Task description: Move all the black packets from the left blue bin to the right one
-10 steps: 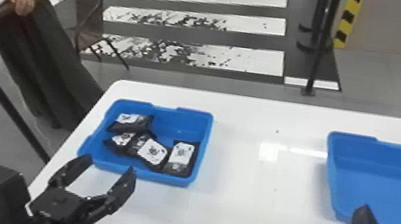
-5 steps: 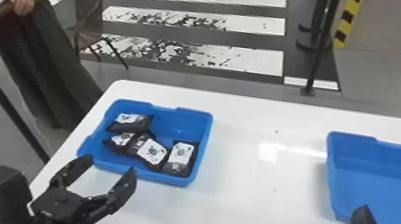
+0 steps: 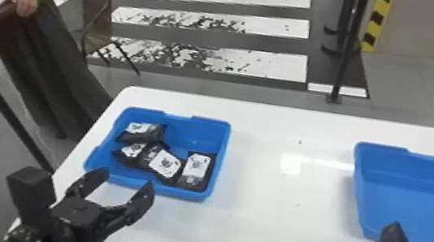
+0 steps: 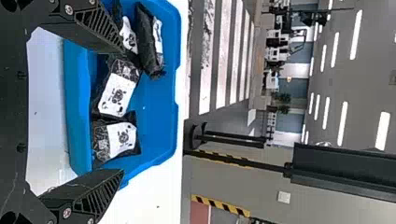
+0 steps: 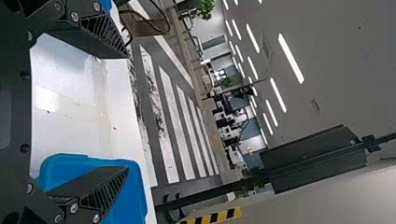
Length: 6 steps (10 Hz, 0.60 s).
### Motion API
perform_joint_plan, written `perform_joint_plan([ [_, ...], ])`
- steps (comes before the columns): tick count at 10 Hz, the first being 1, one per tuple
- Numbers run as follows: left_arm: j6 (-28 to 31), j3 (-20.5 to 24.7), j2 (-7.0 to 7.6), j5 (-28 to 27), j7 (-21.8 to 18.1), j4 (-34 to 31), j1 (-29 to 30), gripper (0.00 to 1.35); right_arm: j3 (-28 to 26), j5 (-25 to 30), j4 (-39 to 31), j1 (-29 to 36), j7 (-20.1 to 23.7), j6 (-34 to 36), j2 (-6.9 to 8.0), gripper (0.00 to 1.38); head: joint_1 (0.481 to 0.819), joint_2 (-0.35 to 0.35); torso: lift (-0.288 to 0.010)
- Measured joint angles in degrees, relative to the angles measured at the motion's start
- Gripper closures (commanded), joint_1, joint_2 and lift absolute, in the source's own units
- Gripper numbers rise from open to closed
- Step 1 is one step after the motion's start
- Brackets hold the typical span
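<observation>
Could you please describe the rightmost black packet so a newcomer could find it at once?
On the white table, find the left blue bin. In its near right corner lies the packet, white label up, its length running along the right wall, while the others crowd together farther left.

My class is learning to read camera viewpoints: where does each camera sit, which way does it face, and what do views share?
Head view: on the head, looking forward and down at the white table, left blue bin and right blue bin; left gripper and right gripper show.
Left wrist view: on the left wrist, looking past its two fingers across the left bin toward the crosswalk.
Right wrist view: on the right wrist, looking past its two fingers across table and right bin.
Shared: head and left wrist views both show black packets.
</observation>
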Motion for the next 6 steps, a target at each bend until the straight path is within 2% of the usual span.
perform_joint_plan([
  [3, 7.71, -3.09, 0.4, -1.69, -0.16, 3.62, -7.36, 0.12, 0.0, -0.17, 0.01, 0.04, 0.0, 0.0, 0.0, 0.18, 0.695, 0.18, -0.14],
  [6, 16.15, -6.96, 3.06, -3.47, -0.54, 8.77, -16.17, 0.12, 0.1, -0.44, 0.11, -0.07, 0.0, 0.0, 0.0, 0.18, 0.695, 0.133, -0.14],
])
